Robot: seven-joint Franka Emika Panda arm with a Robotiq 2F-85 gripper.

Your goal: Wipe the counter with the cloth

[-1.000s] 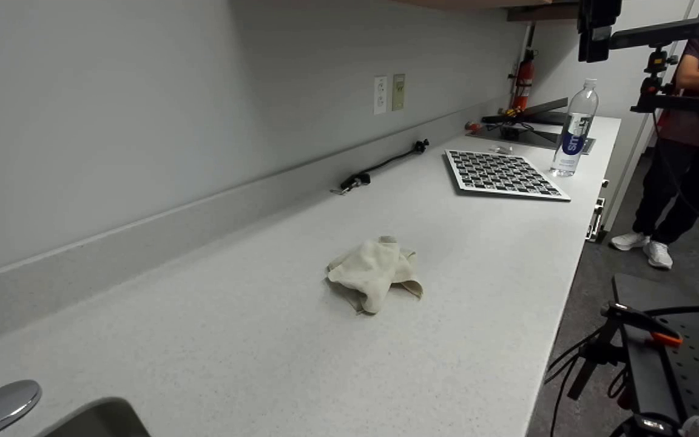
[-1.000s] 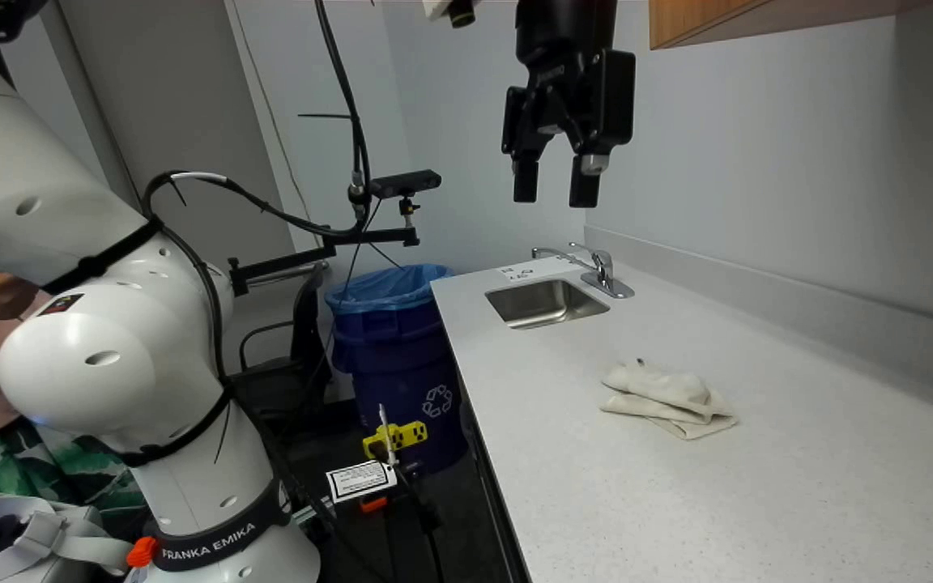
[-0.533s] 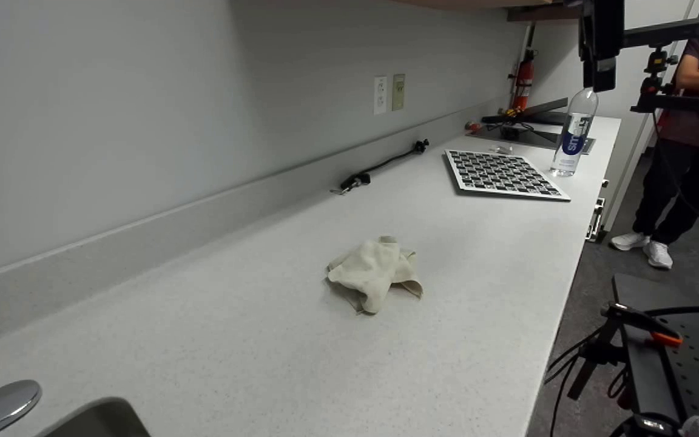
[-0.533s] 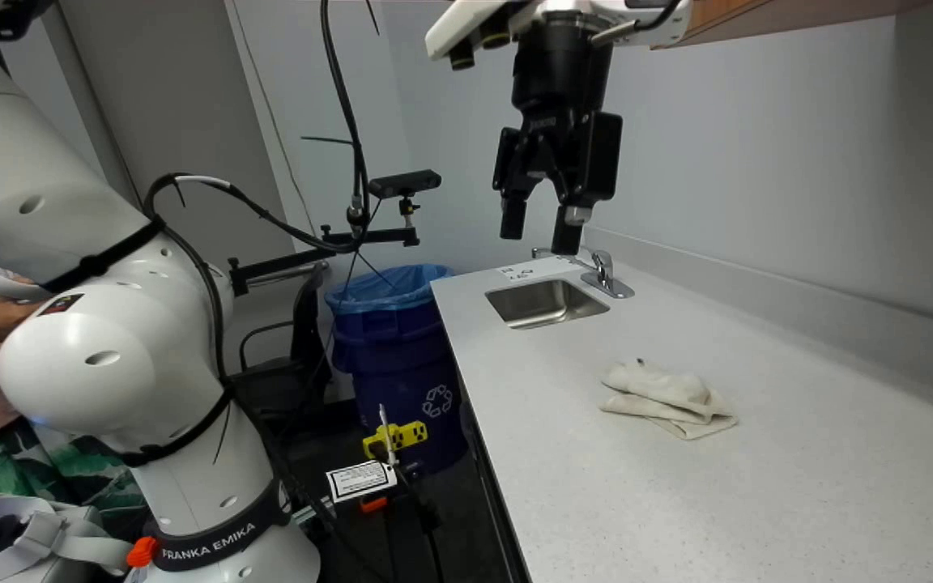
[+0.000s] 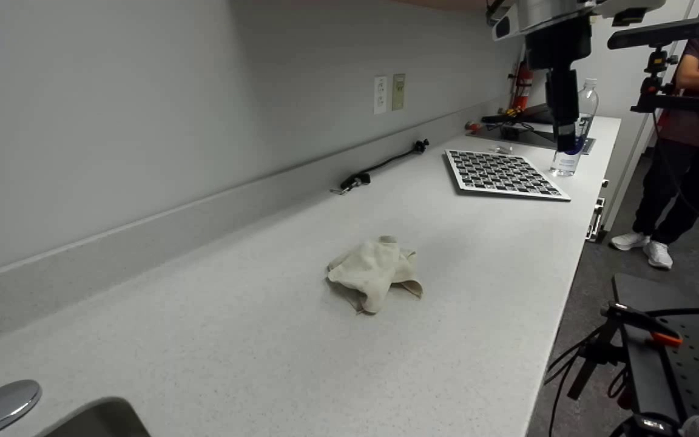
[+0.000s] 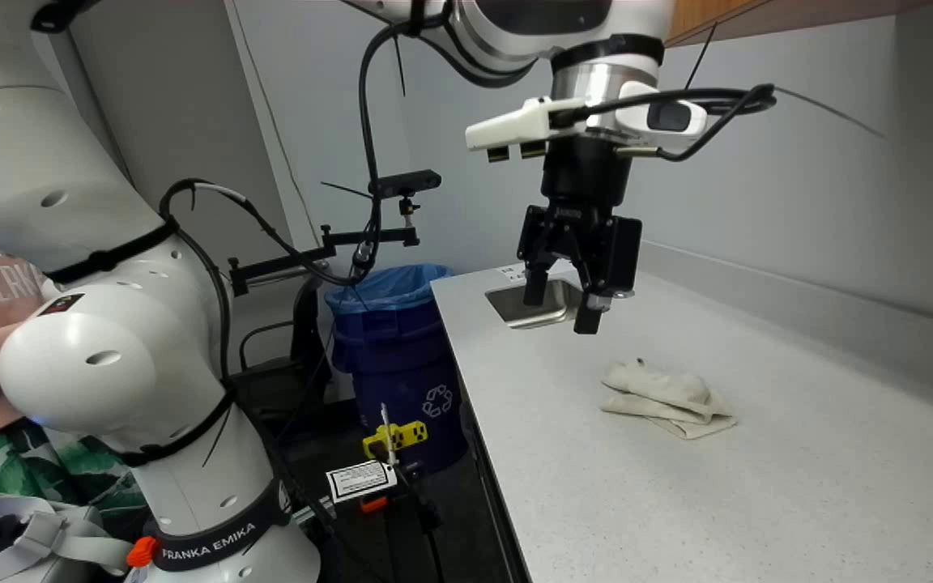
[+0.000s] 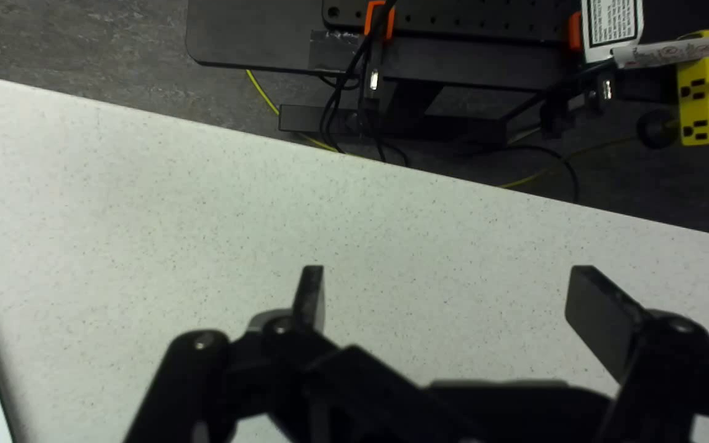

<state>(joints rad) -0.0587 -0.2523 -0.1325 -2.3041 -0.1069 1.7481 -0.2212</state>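
Fingers (image 7: 599,317) spread well apart. Robotiq gripper (image 6: 561,308) lower than in the earlier frames, above the countertop (image 6: 758,518); in an exterior view it now partly covers the plastic bottle (image 5: 567,164). Cream cloth (image 5: 374,276) unmoved: crumpled on the countertop, apart from the fingers. Checkered marker board (image 5: 504,175) likewise unmoved.

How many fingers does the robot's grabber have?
2. In the wrist view, one finger of the gripper is on the picture's left, another finger on its right, with the counter showing between them. I see no others, and none seem hidden.
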